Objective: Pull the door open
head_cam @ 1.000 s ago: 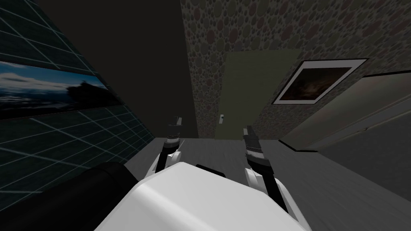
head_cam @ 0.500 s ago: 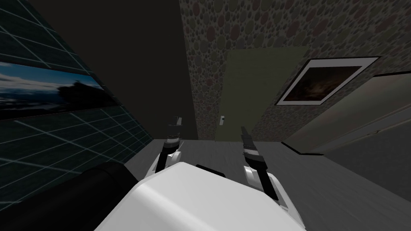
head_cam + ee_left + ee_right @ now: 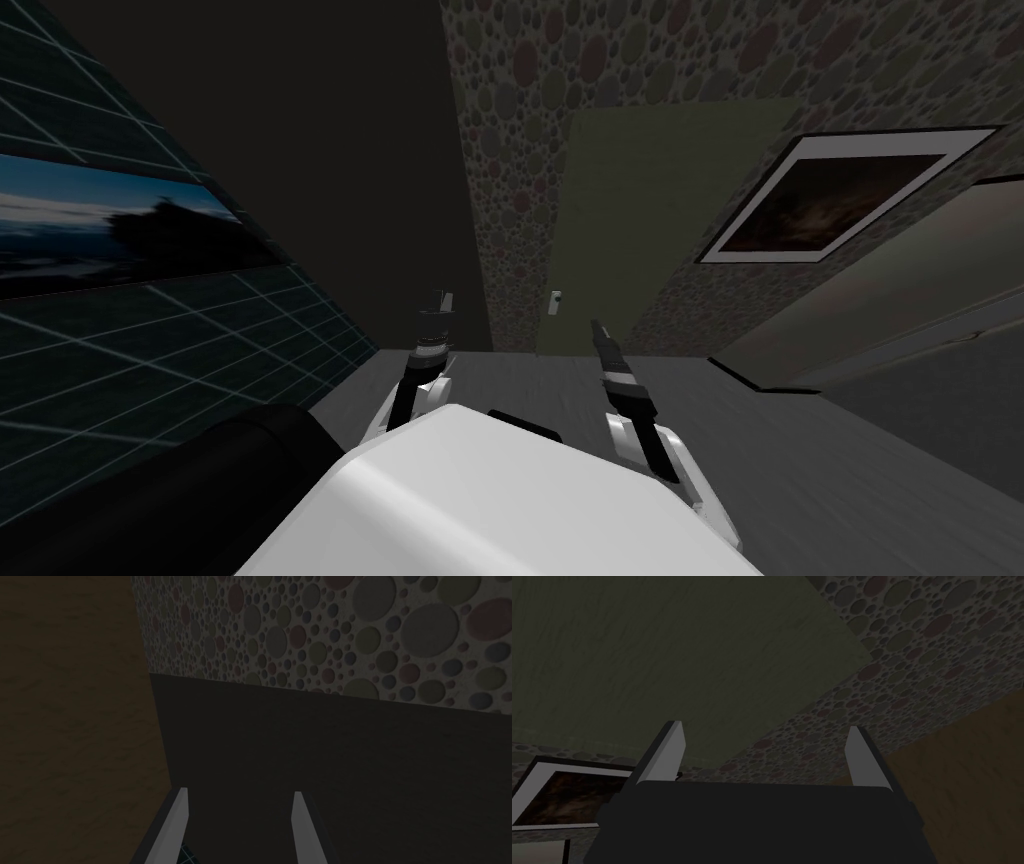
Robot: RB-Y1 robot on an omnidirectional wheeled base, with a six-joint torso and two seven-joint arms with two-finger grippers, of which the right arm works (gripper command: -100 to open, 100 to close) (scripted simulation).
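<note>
The door (image 3: pixel 640 220) is a plain olive-green slab set in the far wall (image 3: pixel 520 200), which is covered in a dim pattern of round spots in grey, dull red and green. The door looks flush with that wall. Its small pale handle plate (image 3: pixel 553 301) sits close to the door's left edge, low down. To the right of the door, on the same spotted wall, hangs a white-framed picture (image 3: pixel 830 205) with a dark brownish image. Further right a greyish panel (image 3: pixel 900 300) with a dark edge runs along the side of the room. The floor (image 3: pixel 800 450) is flat grey and meets the foot of the door. To the left of the spotted wall lies a very dark plain wall (image 3: pixel 330 180), and beyond it a side wall of dark tiles (image 3: pixel 150 380) with thin pale grid lines, carrying a wide landscape picture (image 3: pixel 100 230) of sky and a dark silhouette. The right hand (image 3: pixel 597 327) is raised in front of the door, apart from it and to the right of the handle plate, with its fingers (image 3: pixel 671 751) spread and nothing between them. The left hand (image 3: pixel 446 300) is held up before the dark wall, left of the door, its fingers (image 3: pixel 177 821) also spread and empty.
</note>
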